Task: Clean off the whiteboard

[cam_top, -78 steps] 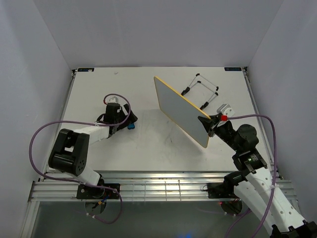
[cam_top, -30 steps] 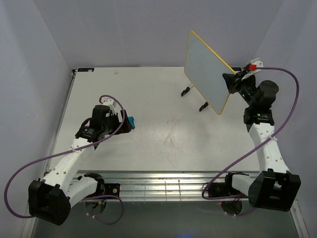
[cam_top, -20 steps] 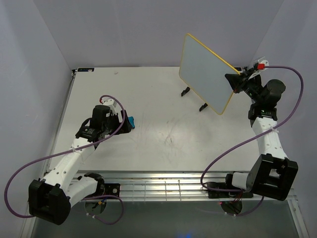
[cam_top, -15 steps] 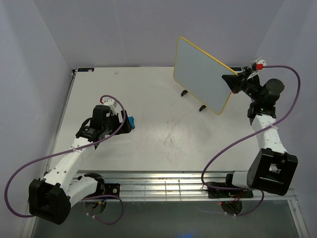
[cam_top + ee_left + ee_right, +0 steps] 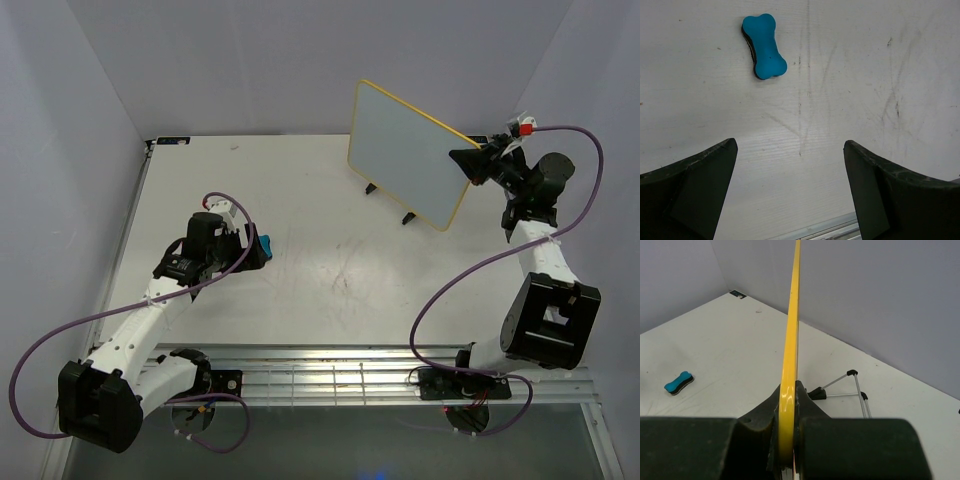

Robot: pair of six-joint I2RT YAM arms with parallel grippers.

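Note:
The whiteboard (image 5: 405,150), white with a thin yellow frame, is held up in the air at the back right of the table over the separate wire stand; its face shows no writing. My right gripper (image 5: 470,165) is shut on the board's right edge; in the right wrist view the yellow frame (image 5: 790,340) runs edge-on between the fingers. The blue bone-shaped eraser (image 5: 264,246) lies on the table at the left, also in the left wrist view (image 5: 764,46). My left gripper (image 5: 250,252) is open and empty, just left of the eraser, above the table.
The white table (image 5: 330,260) has faint scuff marks near its middle. Grey walls close in the back and both sides. A metal rail (image 5: 330,375) runs along the near edge. Purple cables loop from both arms.
My right arm lifted the whiteboard from the table's middle right up and back, then turned it upright facing left. My left arm rose; the eraser still lies on the table.

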